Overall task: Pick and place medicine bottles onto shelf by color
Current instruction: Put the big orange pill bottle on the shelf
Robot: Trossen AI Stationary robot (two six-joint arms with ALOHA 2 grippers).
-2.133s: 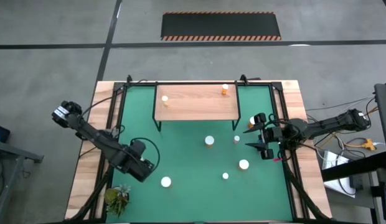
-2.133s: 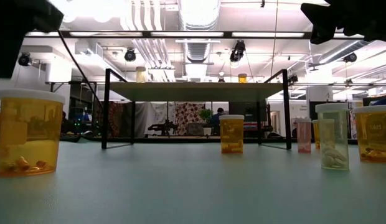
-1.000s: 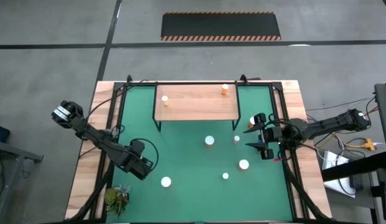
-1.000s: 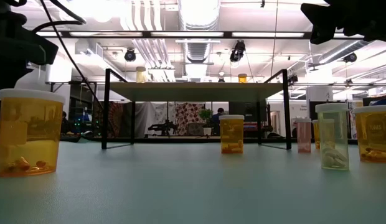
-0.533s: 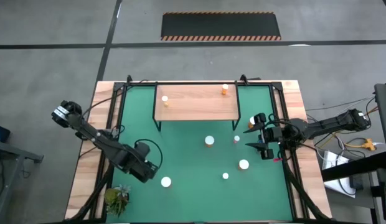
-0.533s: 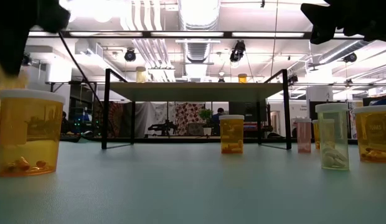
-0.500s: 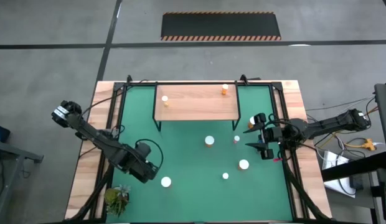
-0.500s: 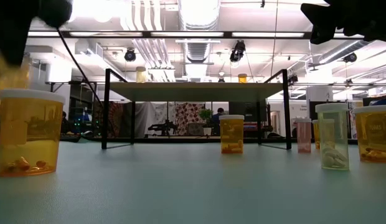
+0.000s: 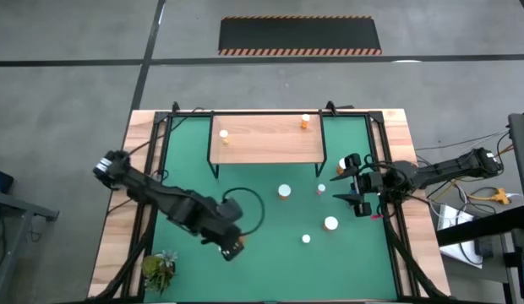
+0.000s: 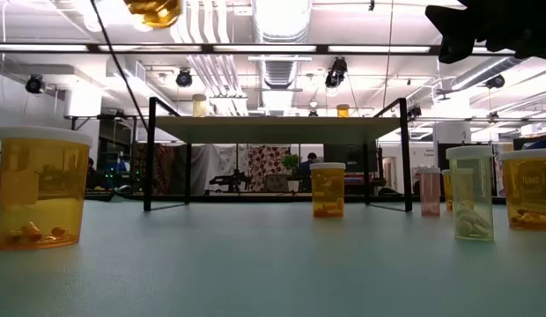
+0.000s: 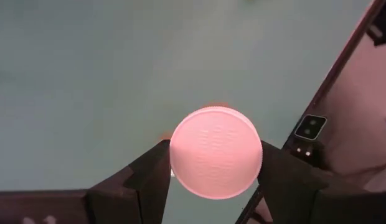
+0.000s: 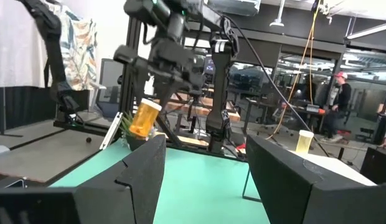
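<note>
My left gripper [image 9: 231,245] is over the green mat's [image 9: 270,262] near part, shut on an orange bottle [image 12: 143,119] with a white cap [image 11: 216,152]. The bottle's bottom shows high up in the low view [image 10: 154,11]. My right gripper [image 9: 357,191] waits open and empty at the mat's right side. The light-wood shelf [image 9: 266,143] stands at the far side with one orange bottle and one pale bottle on it. Several more bottles stand on the mat [image 9: 284,192] [image 9: 330,224]. No blue bottle shows. My left gripper pinches the bottle's white cap by its rim [image 11: 175,163] between its two fingers. The fingers come from above, pointing down. The bottle hangs below them, lifted well clear of the mat.
A large orange bottle [image 10: 40,189] stands on the mat near the low camera, hidden under my left arm in the high view. A small pinkish bottle [image 9: 321,189] and a small one [image 9: 306,239] stand to the right. A green plant [image 9: 159,268] sits at the near left corner.
My left gripper has gone toward the table's right edge and a little toward the near edge, carrying the orange bottle clear of the mat. The bottle's bottom has come into the top of the low view.
</note>
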